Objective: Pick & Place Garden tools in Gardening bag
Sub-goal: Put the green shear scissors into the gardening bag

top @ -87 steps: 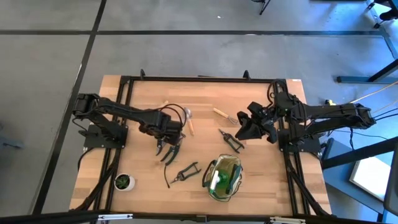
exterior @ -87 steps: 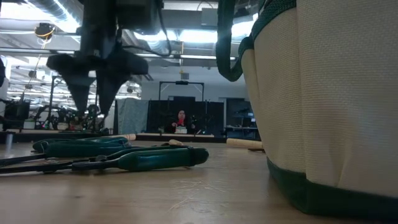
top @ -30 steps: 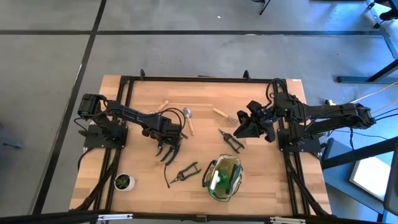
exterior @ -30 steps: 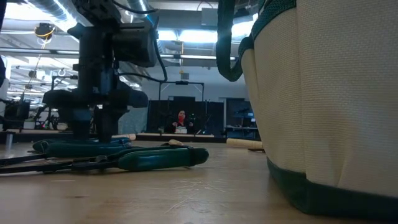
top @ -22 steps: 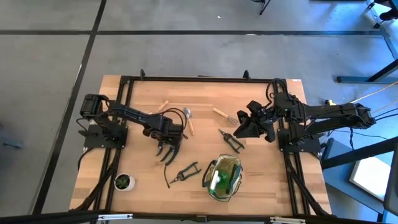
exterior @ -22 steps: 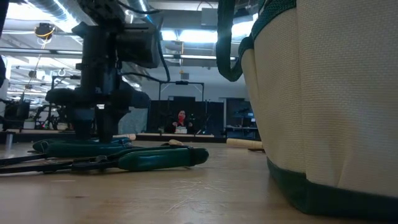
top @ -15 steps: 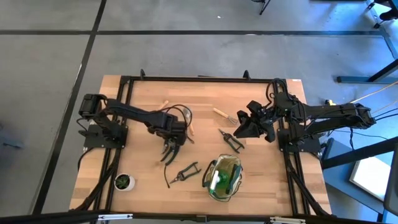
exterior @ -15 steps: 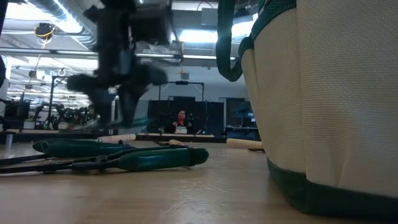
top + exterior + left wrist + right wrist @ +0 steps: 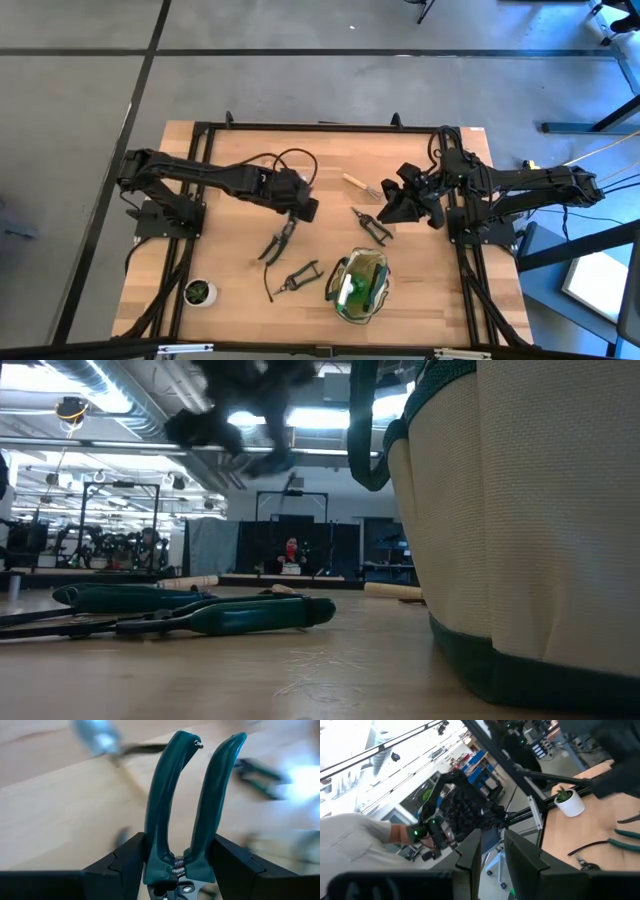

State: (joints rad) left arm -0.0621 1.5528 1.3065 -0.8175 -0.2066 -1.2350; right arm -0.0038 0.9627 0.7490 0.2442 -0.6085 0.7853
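My left gripper (image 9: 293, 220) is raised over the table's middle and shut on a pair of teal-handled pruning shears (image 9: 192, 795). The shears (image 9: 277, 242) slant down from it toward the near left. My right gripper (image 9: 392, 206) waits level at the right, narrowly open (image 9: 493, 857) with nothing between its fingers. The olive and khaki gardening bag (image 9: 358, 285) stands upright near the front edge, with something green and white inside. A second pair of shears (image 9: 297, 277) lies left of the bag and a third pair (image 9: 372, 226) lies before my right gripper. A wooden-handled fork (image 9: 358, 184) lies farther back. My left gripper pinches the shears between its two fingers (image 9: 125, 867) at the base of the handles, beside the spring (image 9: 174, 865). It comes from above, slanting down. The two handles (image 9: 220, 780) point away from the gripper and the blades are hidden behind the fingers. The shears hang tilted below it.
A small potted plant (image 9: 199, 292) stands at the near left corner. In the low view the bag's wall (image 9: 520, 520) fills the right side and teal-handled tools (image 9: 230, 615) lie on the wood left of it. A pair of shears and the wooden-handled fork lie between the arms.
My left gripper has risen from the table with the shears and gone toward the far right, tipping less steeply downward. The shears have come up off the wood. My right arm has kept still.
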